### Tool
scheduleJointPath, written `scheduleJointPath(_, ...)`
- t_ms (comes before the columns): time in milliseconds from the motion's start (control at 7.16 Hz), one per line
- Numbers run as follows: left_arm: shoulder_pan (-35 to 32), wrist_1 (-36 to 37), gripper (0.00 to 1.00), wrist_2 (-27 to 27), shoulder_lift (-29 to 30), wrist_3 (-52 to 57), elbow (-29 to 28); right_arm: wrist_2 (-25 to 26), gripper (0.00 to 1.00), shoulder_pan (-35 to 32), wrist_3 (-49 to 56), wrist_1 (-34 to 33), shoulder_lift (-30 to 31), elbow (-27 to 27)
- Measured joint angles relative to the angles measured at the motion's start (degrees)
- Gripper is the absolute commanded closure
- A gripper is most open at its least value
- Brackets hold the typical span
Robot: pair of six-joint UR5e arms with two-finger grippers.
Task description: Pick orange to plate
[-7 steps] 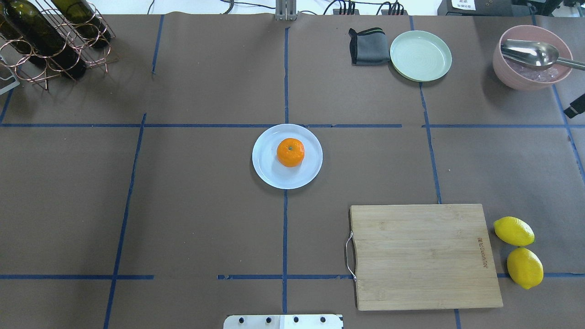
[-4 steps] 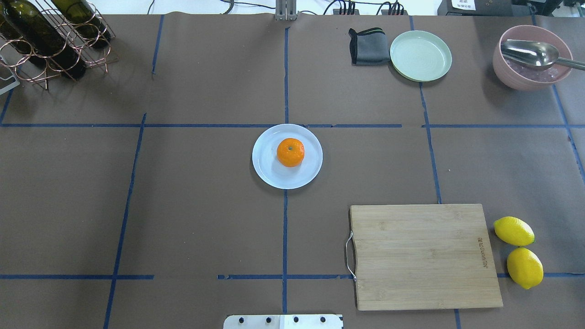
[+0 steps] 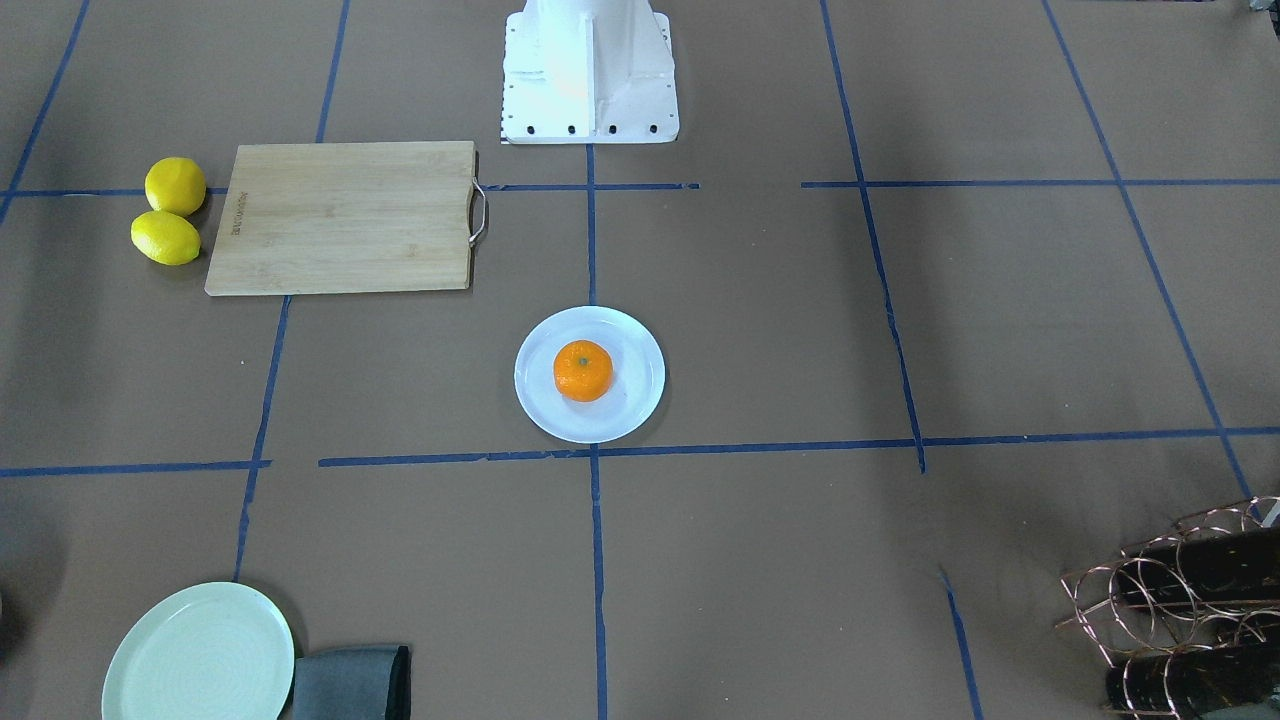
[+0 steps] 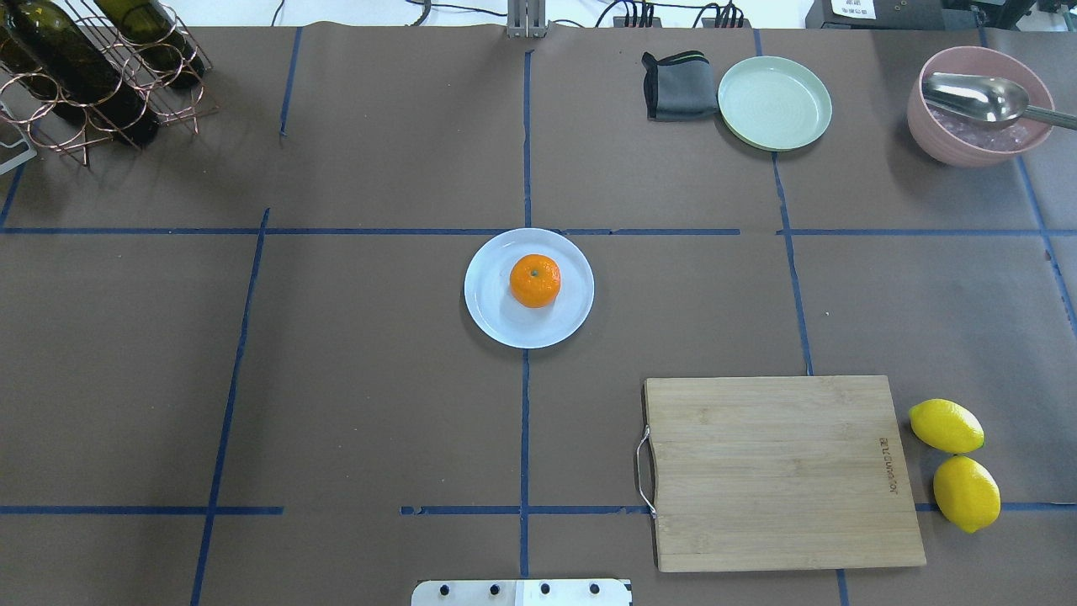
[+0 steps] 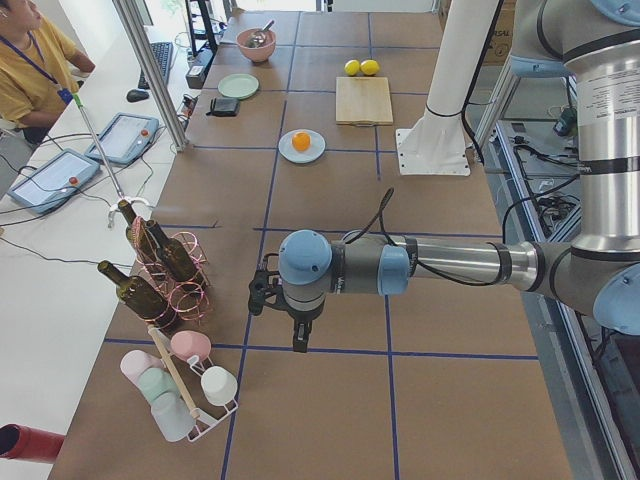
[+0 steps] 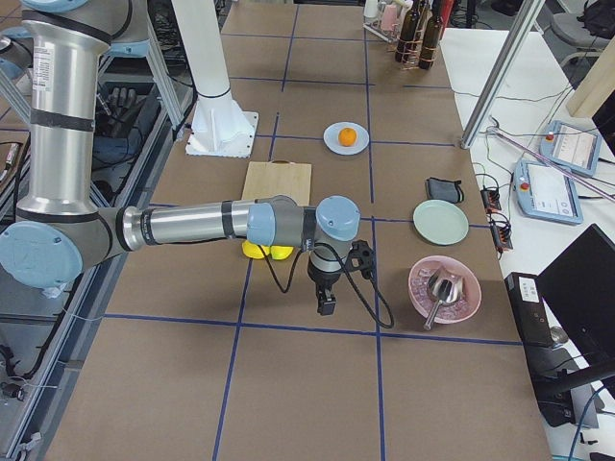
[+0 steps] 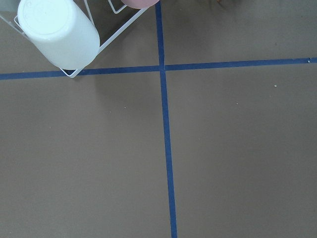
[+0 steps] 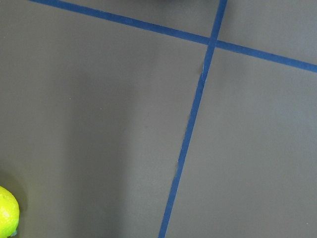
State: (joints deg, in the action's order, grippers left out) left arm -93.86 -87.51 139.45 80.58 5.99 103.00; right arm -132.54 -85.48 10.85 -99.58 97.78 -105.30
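Orange: the orange sat on the white plate at the tabletop's middle, a touch toward 1 o'clock of the plate's centre, stem dimple up.
Step in hand: judged as finished; fruit was placed, with nothing holding it.
Left jaws: pointed down from the left arm over bare tabletop just beside the cup rack, well apart from the plate; open or closed, I could not tell.
Right jaws: hung from the right arm near the lemons and pink bowl; state could not be told either.
Doing it well: probably best to leave the round fruit alone, since a nudge to the rim could roll it.
Edges: seen from overhead, the cutting board lay at 4 o'clock of the plate, the green plate and grey cloth at 1 o'clock, and the bottle rack at 10 o'clock.
Open room: broad bare paper showed at 9 and 3 o'clock of the plate.
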Motion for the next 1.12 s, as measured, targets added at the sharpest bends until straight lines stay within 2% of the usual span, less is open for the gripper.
scheduleJointPath(1118,0.2,-0.1,0.0,0.0,0.0,0.1,0.4,-1.8,0.0,-0.1,-0.3,0.0,-0.1,-0.2)
